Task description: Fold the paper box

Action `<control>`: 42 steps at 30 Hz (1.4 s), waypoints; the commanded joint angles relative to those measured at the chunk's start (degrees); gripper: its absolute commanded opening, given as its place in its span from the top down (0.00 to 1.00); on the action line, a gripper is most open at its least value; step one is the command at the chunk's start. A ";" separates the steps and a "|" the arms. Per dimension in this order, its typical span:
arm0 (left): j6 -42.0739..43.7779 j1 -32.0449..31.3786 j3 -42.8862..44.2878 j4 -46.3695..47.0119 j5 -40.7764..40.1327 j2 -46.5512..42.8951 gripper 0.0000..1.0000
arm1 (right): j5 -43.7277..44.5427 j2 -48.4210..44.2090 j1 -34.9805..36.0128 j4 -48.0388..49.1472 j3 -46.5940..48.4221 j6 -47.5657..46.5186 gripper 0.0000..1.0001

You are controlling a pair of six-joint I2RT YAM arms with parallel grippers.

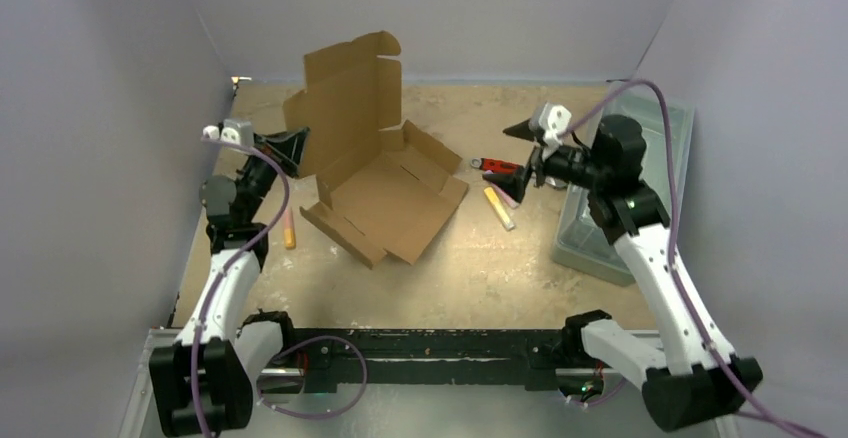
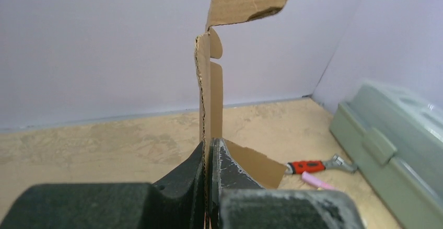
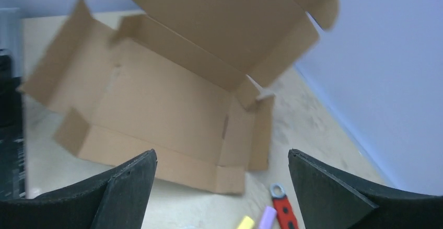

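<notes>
Left claw clamped on paper box, at edge of its upright lid panel; base held up off bench; right claw spread wide, gripping nothing.

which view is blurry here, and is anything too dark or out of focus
Right wrist view: the paper box is smeared and its edges are soft, likely motion blur. Left wrist view: its upright flap is fairly crisp, but the left pincer clamped on it looks soft, too near the lens. Top view: sharp, with the table well lit, dimmer toward the bottom of the picture.
</notes>
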 commanded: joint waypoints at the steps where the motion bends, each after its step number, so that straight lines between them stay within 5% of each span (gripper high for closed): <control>1: 12.10 -1.85 -5.37 -1.90 3.36 -7.64 1.00 | -12.07 -3.89 0.27 4.09 -8.46 0.08 0.01; 5: 12.28 -3.31 -7.57 -4.57 4.01 -12.58 1.00 | -23.67 -3.12 0.71 -1.38 -14.51 -12.37 0.02; 10: 12.01 -3.61 -8.77 -7.94 4.57 -17.72 1.00 | -13.99 -1.88 8.25 -2.02 -19.09 -19.91 0.02; 15: 16.84 -5.11 -7.30 -17.31 4.94 -21.20 1.00 | -12.26 3.49 9.63 0.17 -18.52 -17.56 0.04; 21: 20.81 -7.05 -6.65 -21.86 3.01 -23.06 1.00 | -4.10 7.79 9.67 20.99 -18.57 -1.76 0.03; 26: 20.96 -7.16 -6.91 -21.87 2.89 -23.86 1.00 | -1.09 21.30 9.67 11.32 -2.57 -5.89 0.08; 30: 20.08 -7.23 -7.29 -20.99 2.73 -24.20 1.00 | 4.46 29.50 8.65 18.72 -0.61 1.28 0.08; 42: 18.00 -7.43 -7.93 -18.35 3.46 -24.63 1.00 | 13.55 46.41 8.53 15.90 9.79 3.97 0.19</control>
